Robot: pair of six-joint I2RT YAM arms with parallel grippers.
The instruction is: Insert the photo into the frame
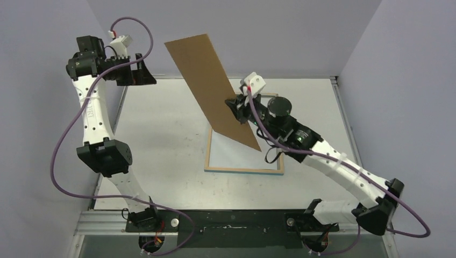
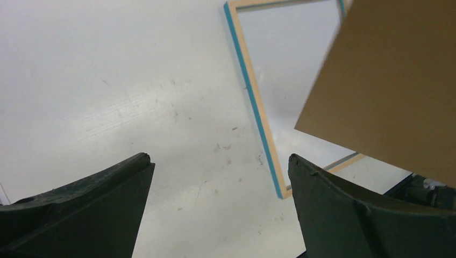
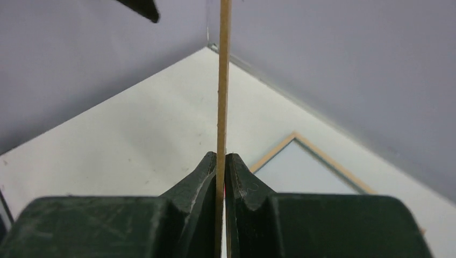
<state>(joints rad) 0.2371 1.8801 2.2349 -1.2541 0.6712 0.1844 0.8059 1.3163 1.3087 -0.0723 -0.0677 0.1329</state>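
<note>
The frame [image 1: 207, 153] lies flat on the table, wooden side up, with a pale inside; its blue edge shows in the left wrist view [image 2: 257, 115] and its corner in the right wrist view [image 3: 328, 159]. My right gripper [image 1: 239, 107] is shut on the plain brown backing board [image 1: 207, 80] and holds it tilted above the frame's far side. In the right wrist view the board stands edge-on [image 3: 223, 80] between the closed fingers [image 3: 221, 157], with a thin red sliver beside it. The photo's balloon picture is not visible anywhere. My left gripper [image 1: 141, 72] is open and empty, high at the far left [image 2: 218, 158].
Grey walls close the table at the back and on both sides. A black rail [image 1: 231, 220] with the arm bases runs along the near edge. Purple cables [image 1: 64, 140] loop beside both arms. The board [image 2: 392, 80] overhangs the frame's left part.
</note>
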